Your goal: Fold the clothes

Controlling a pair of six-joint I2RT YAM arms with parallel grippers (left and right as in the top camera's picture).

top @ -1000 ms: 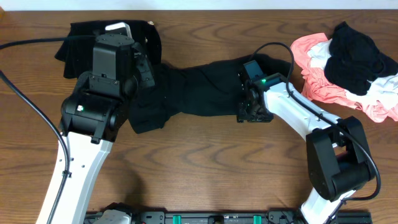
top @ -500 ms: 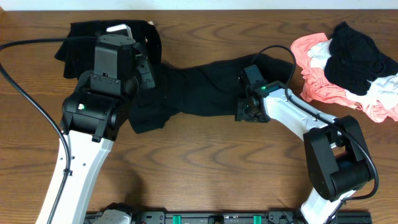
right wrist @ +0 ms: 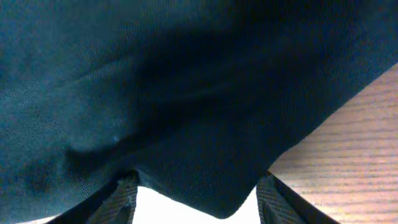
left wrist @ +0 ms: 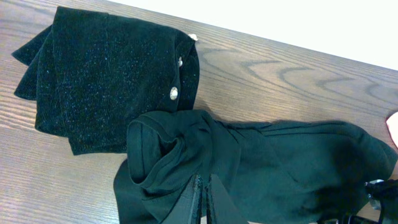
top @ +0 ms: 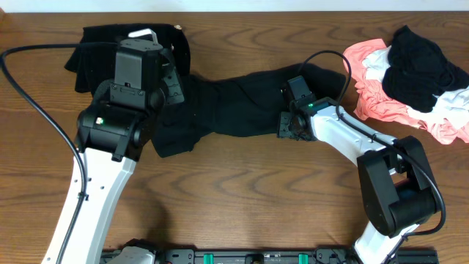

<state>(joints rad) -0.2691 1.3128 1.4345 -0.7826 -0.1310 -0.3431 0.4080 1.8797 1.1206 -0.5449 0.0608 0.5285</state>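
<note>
A brown wood-grain worktop fills the overhead view, with a pale strip along its far edge. Across its middle lies the dark garment, stretched out in a rumpled band between the two arms, bunched and folded over on itself at its left end. There the left claw has its fingers pressed together, empty, high above the cloth. At the band's right end sits the right claw; its fingers stand spread wide, and the garment's hem droops between them without being squeezed. Just beyond the bunched left end, touching it, rests a folded black knit with pale buttons along one edge. Well apart, at the far right corner, a loose pile of clothes lies in coral, white and black.
</note>
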